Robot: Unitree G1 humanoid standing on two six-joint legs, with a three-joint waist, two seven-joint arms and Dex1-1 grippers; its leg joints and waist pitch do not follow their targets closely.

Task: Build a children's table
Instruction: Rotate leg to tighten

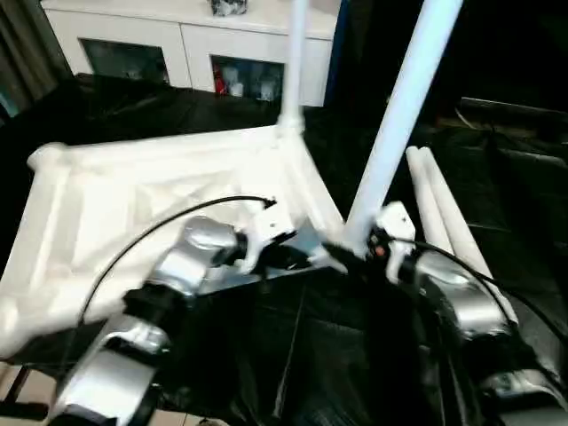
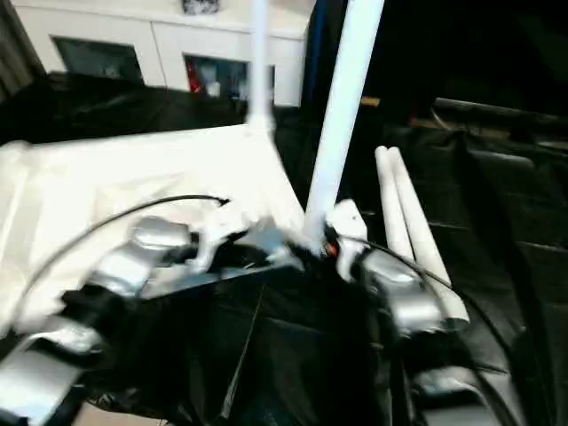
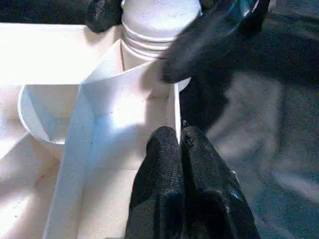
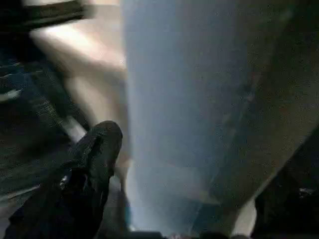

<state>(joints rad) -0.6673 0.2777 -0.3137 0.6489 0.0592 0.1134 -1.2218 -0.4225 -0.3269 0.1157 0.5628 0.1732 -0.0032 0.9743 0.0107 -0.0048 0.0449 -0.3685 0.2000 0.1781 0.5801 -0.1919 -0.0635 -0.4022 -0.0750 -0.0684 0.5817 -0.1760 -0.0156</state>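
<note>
The tabletop (image 1: 169, 200) is lying upside down on the black-covered work surface (image 1: 497, 169), ribbed underside facing up, so that its round corner sockets are open for the legs. One leg (image 1: 295, 53) is already standing upright in the far corner socket. Two spare legs (image 1: 448, 222) are lying side by side on the black cover, just beside the tabletop on the robot's right.

The left gripper (image 3: 180, 144) is pinching the thin edge wall of the tabletop, its two black fingers (image 3: 162, 169) clenched together on the rim close to the near corner. This grip is judged to be steadying the tabletop so it does not slide or tip while a leg is pushed in.

The right gripper (image 1: 368, 241) is grasping a second leg (image 1: 404, 106) near its lower end, with one finger (image 4: 92, 154) on either side of the tube. The leg is leaning slightly away from vertical, its ribbed base end (image 3: 157, 25) sitting at the mouth of the near corner socket (image 3: 42, 114), next to the left gripper.

The step in hand appears to be seating this second leg. The leg likely needs straightening over the socket before it is pressed down; a tilted entry could jam the ribbed end.
</note>
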